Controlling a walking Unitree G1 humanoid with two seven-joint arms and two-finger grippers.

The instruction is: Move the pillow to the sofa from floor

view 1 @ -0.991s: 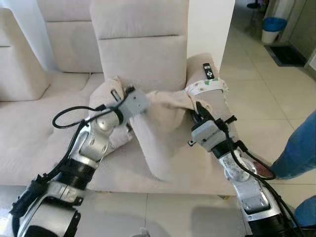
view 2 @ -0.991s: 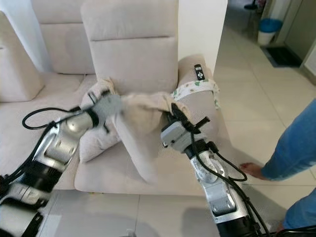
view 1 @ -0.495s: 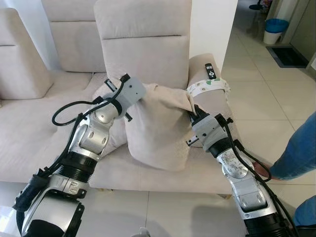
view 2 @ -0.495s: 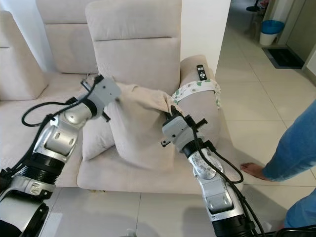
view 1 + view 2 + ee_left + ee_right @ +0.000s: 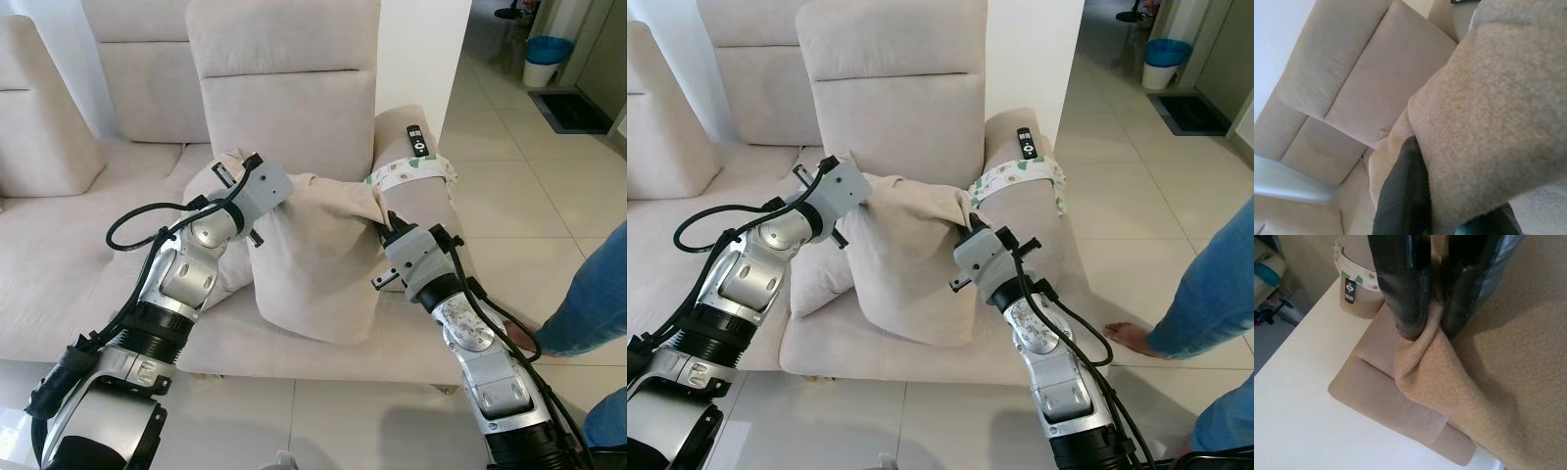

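Note:
A beige pillow [image 5: 313, 259] stands upright on the sofa seat [image 5: 59, 264], its lower edge touching the cushion in front of the backrest [image 5: 284, 93]. My left gripper [image 5: 257, 208] is shut on the pillow's upper left corner; in the left wrist view one black finger [image 5: 1403, 196] presses against the pillow's [image 5: 1498, 122] edge. My right gripper [image 5: 385, 225] is shut on the upper right corner. In the right wrist view both black fingers [image 5: 1400, 289] pinch a fold of the pillow's fabric [image 5: 1488, 382].
A second beige cushion [image 5: 227, 274] lies on the seat behind my left arm. A black remote [image 5: 415, 140] and a patterned cloth [image 5: 411, 172] sit on the armrest. A person's blue-trousered leg [image 5: 598, 294] and bare foot [image 5: 519, 338] stand on the tiled floor at right.
The pillow swung from a tilt to upright on the seat. Both grippers kept hold of its top corners and the left one rose slightly.

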